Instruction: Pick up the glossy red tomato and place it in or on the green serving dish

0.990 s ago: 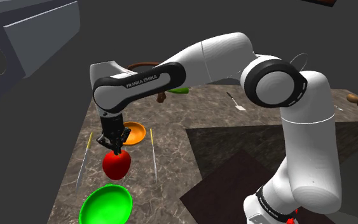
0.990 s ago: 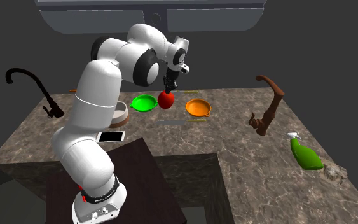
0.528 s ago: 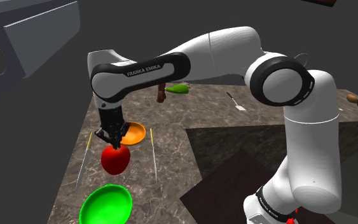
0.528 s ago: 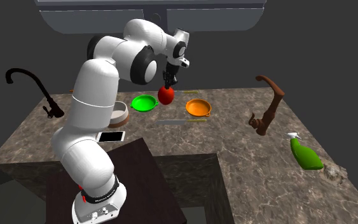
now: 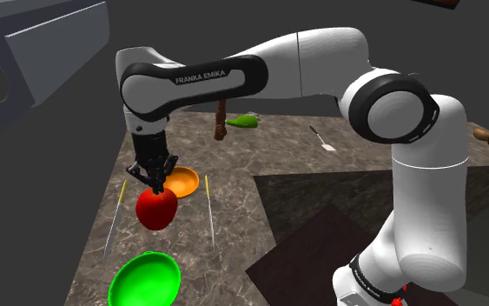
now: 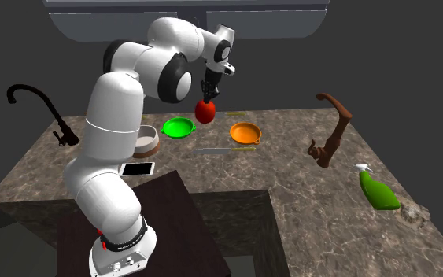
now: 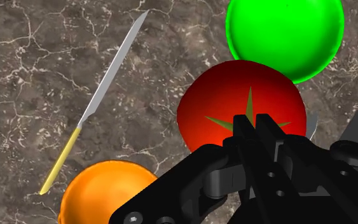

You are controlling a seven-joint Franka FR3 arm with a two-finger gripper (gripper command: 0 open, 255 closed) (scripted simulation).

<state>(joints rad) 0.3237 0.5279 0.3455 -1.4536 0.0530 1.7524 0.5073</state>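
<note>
A glossy red tomato [image 5: 156, 209] hangs in the air above the marble counter, with my gripper [image 5: 156, 185] shut on its top. The tomato [image 6: 204, 111] and gripper [image 6: 207, 97] sit between the two bowls in the second exterior view. A bright green dish [image 5: 145, 279] lies on the counter toward the shoulder view's bottom, below and short of the tomato. Along the hand, the tomato [image 7: 234, 105] with its green star stem sits under my gripper [image 7: 258, 124], and the green dish [image 7: 284, 36] lies just beyond it.
An orange bowl [image 5: 182, 182] sits close behind the tomato. Two yellow-handled knives [image 5: 209, 209] [image 5: 115, 220] lie on either side. A grey bowl [image 6: 148, 141], a phone [image 6: 138, 168], a green spray bottle [image 6: 379, 191] and a brown curved piece [image 6: 331, 134] rest on the counter.
The arm has lifted the tomato higher off the counter, with a slight shift toward the shoulder view's left. The grip on it has stayed the same.
</note>
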